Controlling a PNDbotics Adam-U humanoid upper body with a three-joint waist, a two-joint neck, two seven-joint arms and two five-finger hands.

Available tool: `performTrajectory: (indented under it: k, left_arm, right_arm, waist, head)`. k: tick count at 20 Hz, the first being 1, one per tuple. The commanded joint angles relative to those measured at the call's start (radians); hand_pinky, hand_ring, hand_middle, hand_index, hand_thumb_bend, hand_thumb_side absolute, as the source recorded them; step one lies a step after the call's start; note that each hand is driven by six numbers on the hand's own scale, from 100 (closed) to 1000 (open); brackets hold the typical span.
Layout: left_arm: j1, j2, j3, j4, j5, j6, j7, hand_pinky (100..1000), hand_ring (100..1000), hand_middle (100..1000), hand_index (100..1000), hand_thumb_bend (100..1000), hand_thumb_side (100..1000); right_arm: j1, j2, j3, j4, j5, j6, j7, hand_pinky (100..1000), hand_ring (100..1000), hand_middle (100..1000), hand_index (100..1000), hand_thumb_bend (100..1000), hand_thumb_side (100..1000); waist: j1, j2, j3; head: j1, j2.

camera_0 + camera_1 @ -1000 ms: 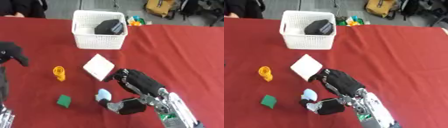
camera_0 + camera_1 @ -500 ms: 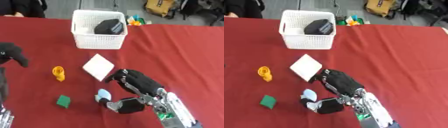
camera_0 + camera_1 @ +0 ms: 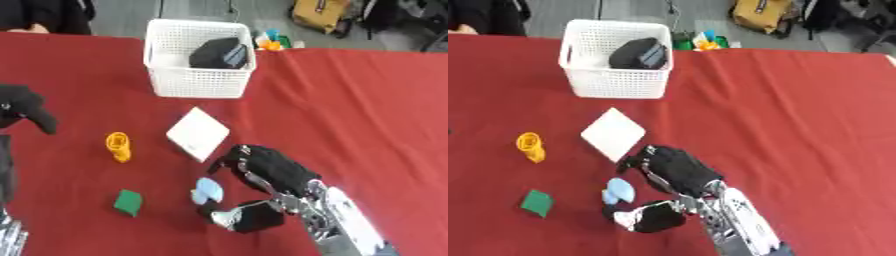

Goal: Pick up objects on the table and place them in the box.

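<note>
Cloth, red and broad, covers the whole table we work over, and near its far edge stands the white basket with a black object already inside. Nearer us lie a white square card, an orange piece, a green square and a small pale blue thing, all but the card well apart from the basket.

Our right hand hangs low over the cloth just beside the blue thing, fingers curled down and thumb reaching in below; we judge it is closing on the piece but not yet gripping it, though contact is hard to tell. The risk, as we see it, is that the fingers nudge the little piece away or catch the card's edge beside them, or bunch the cloth.

Only the left eye view shows our left hand, dark at the left edge; whether its fingers are spread or closed we cannot tell.
</note>
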Motion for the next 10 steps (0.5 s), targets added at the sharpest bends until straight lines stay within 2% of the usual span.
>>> performTrajectory:
  k: [1,10]
  left_arm:
    - [-0.009,0.006,-0.003,-0.020,-0.002,0.000,-0.002,333,436,540,715,100,879]
    - [-0.009,0.005,-0.005,-0.020,-0.002,0.001,-0.005,333,440,540,715,100,878]
  right_arm:
    - [-0.009,0.001,0.001,0.001,0.018,-0.008,-0.014,377,771,145,761,450,692]
    - [-0.013,0.004,0.003,0.036,0.046,-0.016,-0.059,379,768,142,755,419,705]
  waist:
    - [0.005,-0.016,0.001]
    - [0.005,-0.015,0.006]
  head:
    - [-0.003,-0.009]
    - [-0.004,-0.016]
